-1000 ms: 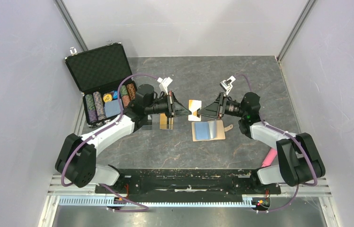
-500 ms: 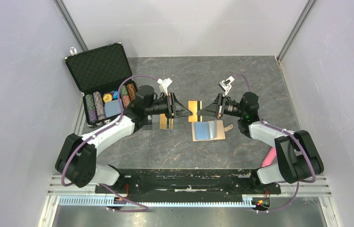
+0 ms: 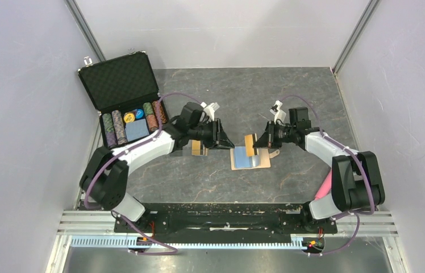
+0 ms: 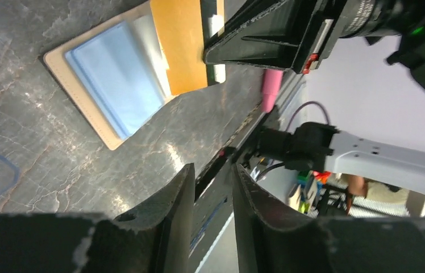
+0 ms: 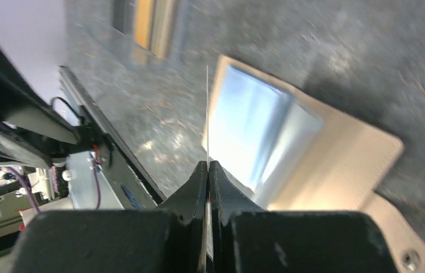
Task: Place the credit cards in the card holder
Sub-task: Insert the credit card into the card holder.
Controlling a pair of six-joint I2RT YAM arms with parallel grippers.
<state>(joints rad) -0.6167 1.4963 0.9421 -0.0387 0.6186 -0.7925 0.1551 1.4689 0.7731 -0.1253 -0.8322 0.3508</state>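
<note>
From my screen I see the right gripper [image 5: 208,165] closed tight on the gold-orange card [image 4: 184,45]. It pinches one long edge of the card, and the free part sticks out from the fingertips. The card is held over the wallet [image 3: 258,159], at the wallet's 12 o'clock side. I cannot tell if the card's edge touches the blue lining or only hangs above it.

The wallet lies unfolded on the table [image 3: 210,182], blue side up, at about 4 o'clock from the table's middle. Its small tab points to 3 o'clock.

The left gripper [image 4: 213,170] has its jaws a little apart and nothing is between them. It stands at 10 o'clock from the wallet, near the card but apart from it.

At 9 o'clock from the wallet lies a clear sleeve [image 3: 198,149] with something gold-coloured inside. The black case [image 3: 120,79] stands open at 10 o'clock of the table, with poker chips [image 3: 118,126] in rows inside it.
</note>
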